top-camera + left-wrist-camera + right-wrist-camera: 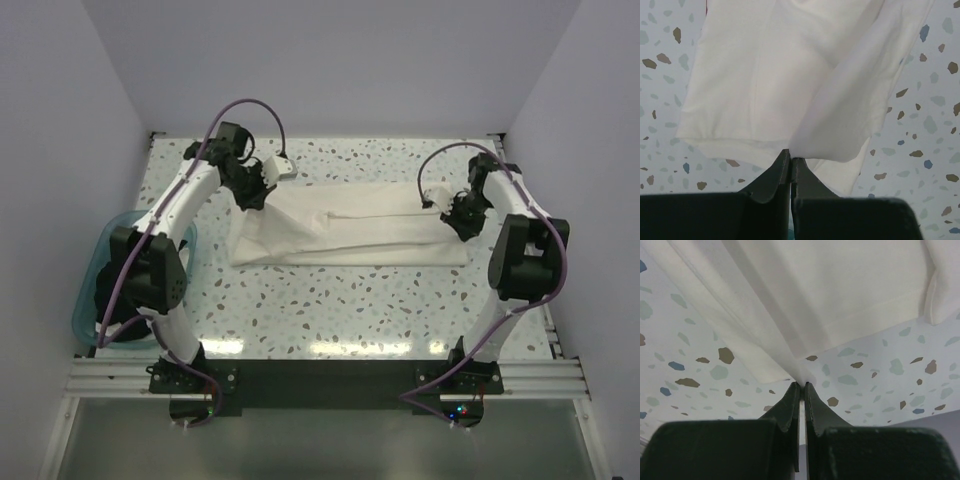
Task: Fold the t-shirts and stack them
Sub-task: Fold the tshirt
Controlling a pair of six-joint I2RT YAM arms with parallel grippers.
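The white t-shirt (pixel 350 235) lies on the speckled surface (pixel 350 310) as a long, narrow band. Its long axis runs from left to right, across in front of both arms. It sits in the far half of the surface, about midway between the two arms.

The left claw (pixel 790 156) is closed on the left end of the band. In its wrist view the jaws stand pressed together with only thin cloth between them. A fold of the shirt rises from the tips, so this end is lifted a little. The right claw (pixel 802 385) is closed in the same way on the right end. There a corner of the cloth is drawn to a point between the jaws, and the hem spreads away from it over the surface.

So each arm holds the end nearest to it, and the shirt stretches between the two claws. I judge that the coming move is a fold, and that it depends on this line. To shorten the band, one end must travel along the axis toward the other. To narrow it, both ends must move together across the axis.

The teal tub (pixel 85 300) stands at the left edge, apart from the shirt. Something dark is inside it, but the left arm hides most of it, so I cannot tell what it is
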